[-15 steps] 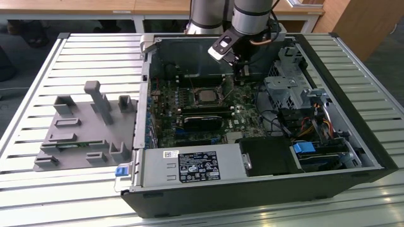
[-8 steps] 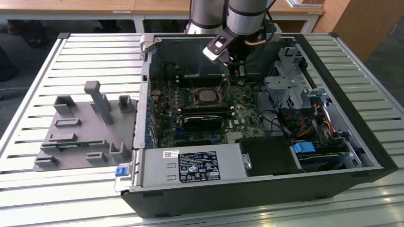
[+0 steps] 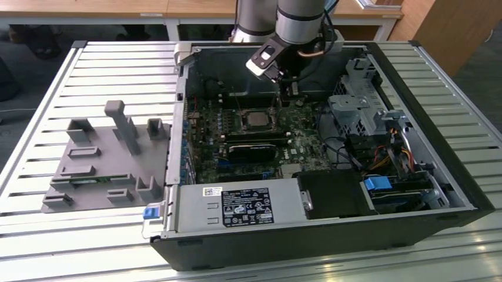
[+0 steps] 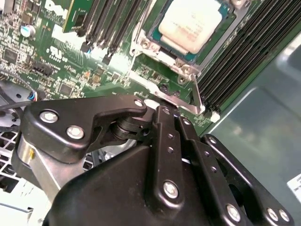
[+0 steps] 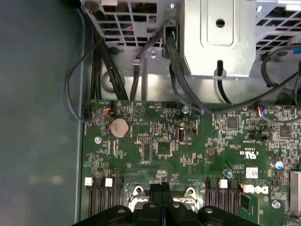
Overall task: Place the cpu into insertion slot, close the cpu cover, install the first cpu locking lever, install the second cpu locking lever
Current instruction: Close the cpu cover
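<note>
**Silver chip seated, pincer low at the socket's edge**

Silver-grey and square, the cpu [image 4: 190, 23] lies flat in the insertion slot [image 3: 241, 120] on the green circuit board [image 5: 155, 146]. The board sits inside an open computer case [image 3: 451, 176]. The cpu cover [image 4: 164, 55], a thin metal frame, stands open, tilted up from the socket's edge, with the chip uncovered.

The arm reaches into the case from the far side in the exterior view. Its pincer [image 3: 292, 89] is close above the board, just beyond the socket. In both wrist views the black fingers [image 5: 161, 188] are pressed together with no gap between them. The pincer [image 4: 162, 107] is therefore closed, though I cannot tell whether it is pinching anything thin. A slim metal locking lever [image 4: 194, 92] runs along one side of the socket, and its flat end lies just beside the fingertips.

Long black memory slots [image 4: 244, 52] flank the socket. A round coin battery [image 5: 119, 127] sits on the board near a bundle of dark cables [image 5: 113, 70].

In the exterior view a label-covered power supply box [image 3: 235, 205] fills the case's near corner. A grey plastic fixture [image 3: 102, 164] rests on the slatted metal surface [image 3: 47, 117], beside the case on the exterior view's left.
</note>
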Controlling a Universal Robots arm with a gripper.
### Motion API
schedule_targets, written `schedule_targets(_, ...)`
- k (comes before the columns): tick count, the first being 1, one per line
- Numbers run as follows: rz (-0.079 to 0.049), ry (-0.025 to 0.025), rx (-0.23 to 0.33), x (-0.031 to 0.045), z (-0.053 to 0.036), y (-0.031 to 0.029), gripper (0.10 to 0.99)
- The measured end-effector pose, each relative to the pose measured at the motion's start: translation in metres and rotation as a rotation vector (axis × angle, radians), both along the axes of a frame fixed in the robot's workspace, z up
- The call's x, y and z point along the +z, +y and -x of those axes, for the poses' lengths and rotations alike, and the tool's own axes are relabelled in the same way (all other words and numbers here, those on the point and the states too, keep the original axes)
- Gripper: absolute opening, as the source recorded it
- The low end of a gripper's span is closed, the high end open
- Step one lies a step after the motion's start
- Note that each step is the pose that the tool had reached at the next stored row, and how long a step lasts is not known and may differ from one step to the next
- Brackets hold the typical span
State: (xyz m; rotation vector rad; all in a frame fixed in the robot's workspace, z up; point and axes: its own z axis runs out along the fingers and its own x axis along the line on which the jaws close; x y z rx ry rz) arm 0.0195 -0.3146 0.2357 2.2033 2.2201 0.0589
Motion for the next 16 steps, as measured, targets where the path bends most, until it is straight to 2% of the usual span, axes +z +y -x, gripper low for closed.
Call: schedule_targets(16, 0.000, 0.0000, 0.000, -0.0047, 0.0287, 0.0000, 0.106)
